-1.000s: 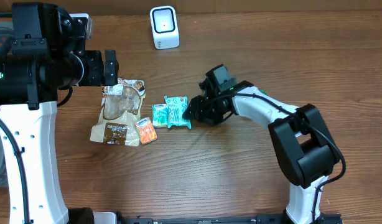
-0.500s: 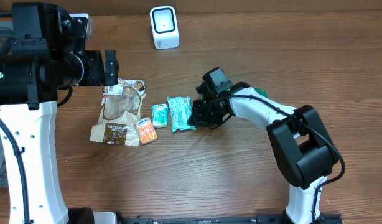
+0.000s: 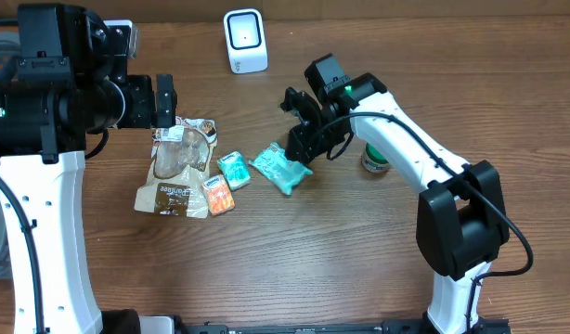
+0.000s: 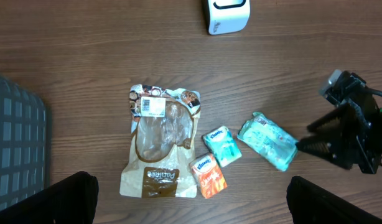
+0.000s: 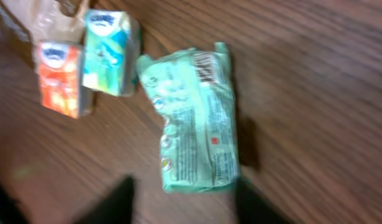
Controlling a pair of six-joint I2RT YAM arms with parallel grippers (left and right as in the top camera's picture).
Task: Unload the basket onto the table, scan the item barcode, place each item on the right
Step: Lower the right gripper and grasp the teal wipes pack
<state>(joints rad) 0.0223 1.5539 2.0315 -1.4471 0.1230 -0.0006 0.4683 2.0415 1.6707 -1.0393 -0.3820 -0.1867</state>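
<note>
The scan is not done yet. The green pack point(image 3: 281, 169) is lying flat on the counter point(image 3: 294, 269), slanted, with nothing lifting it toward the white scanner point(image 3: 245, 40), which is standing well away at about 11 o'clock from it on the overhead view. The right end effector point(image 3: 299, 148) is hovering just above the pack's 1 o'clock corner. Its fingers point(image 5: 116, 199) are showing spread on either side of the pack's near end in the right wrist view, pinching nothing. That view is blurred, but a printed barcode point(image 5: 206, 65) is showing near the pack's far end, facing up. What is left, as I judge it: closing on the pack, carrying it to the scanner and turning the code to face the scanner window.

The left end effector point(image 3: 164, 100) is hanging wide open and empty at 10 o'clock of the group, above the top edge of a brown pouch point(image 3: 178, 172). A small teal pack point(image 3: 233, 170) is sitting just at 9 o'clock of the green pack, close enough to be nudged during a grasp, and an orange pack point(image 3: 217, 195) is touching it at 7 o'clock. A green-topped item point(image 3: 376, 160) is partly hiding behind the right arm at 3 o'clock. The path to the scanner is looking open.
</note>
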